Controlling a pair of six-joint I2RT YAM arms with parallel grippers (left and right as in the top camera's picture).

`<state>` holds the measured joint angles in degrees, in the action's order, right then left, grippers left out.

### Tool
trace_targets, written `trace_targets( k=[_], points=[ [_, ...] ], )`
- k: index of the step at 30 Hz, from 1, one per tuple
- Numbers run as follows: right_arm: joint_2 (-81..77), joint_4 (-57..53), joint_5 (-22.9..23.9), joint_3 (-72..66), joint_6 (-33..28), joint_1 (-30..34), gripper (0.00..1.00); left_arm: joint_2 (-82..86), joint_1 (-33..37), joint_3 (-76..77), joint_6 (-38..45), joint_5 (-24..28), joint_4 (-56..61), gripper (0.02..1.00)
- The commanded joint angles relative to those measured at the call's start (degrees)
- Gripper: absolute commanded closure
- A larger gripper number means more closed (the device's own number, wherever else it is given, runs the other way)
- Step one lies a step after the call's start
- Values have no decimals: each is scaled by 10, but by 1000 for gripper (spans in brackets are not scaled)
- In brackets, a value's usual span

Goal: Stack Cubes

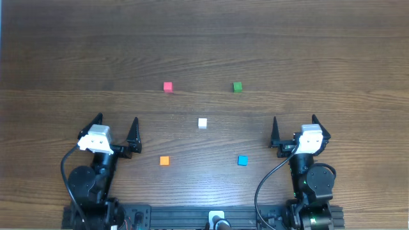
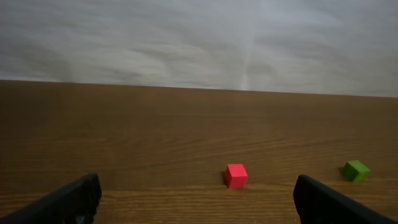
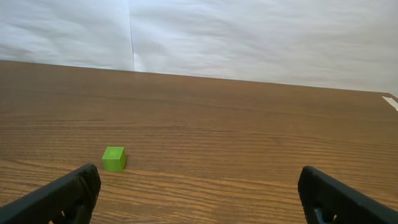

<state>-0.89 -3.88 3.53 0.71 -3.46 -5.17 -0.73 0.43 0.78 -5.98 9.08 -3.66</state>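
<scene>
Five small cubes lie apart on the wooden table: a pink-red cube (image 1: 168,87), a green cube (image 1: 238,87), a white cube (image 1: 202,123), an orange cube (image 1: 165,161) and a blue cube (image 1: 242,160). My left gripper (image 1: 116,127) stands open near the front left, holding nothing. My right gripper (image 1: 294,127) stands open near the front right, also holding nothing. The left wrist view looks past its fingers (image 2: 68,200) to the pink-red cube (image 2: 236,175) and the green cube (image 2: 356,170). The green cube (image 3: 114,158) lies ahead in the right wrist view.
The wooden table (image 1: 204,45) stretches bare behind the cubes. A pale wall (image 2: 199,43) rises at its far edge. The arms' bases and cables sit along the front edge.
</scene>
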Motion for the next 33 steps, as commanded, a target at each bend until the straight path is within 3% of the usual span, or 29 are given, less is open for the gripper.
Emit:
trace_targets(
  k=[1,12,17,25,33],
  points=[
    [6,-2,-5,-4,-3,5,7,3,-2,-4,9,3,1,18],
    [6,-2,-5,-4,-3,5,7,-4,-2,-4,4,5,3,18],
    [6,-2,-5,-4,-2,5,9,-72,-3,28,-67,7,32,18],
    [6,-2,-5,-4,-2,5,7,-332,-3,228,-104,85,1,20],
    [6,-2,-5,-4,-2,5,7,-639,-14,531,-127,107,-209,20]
  ],
)
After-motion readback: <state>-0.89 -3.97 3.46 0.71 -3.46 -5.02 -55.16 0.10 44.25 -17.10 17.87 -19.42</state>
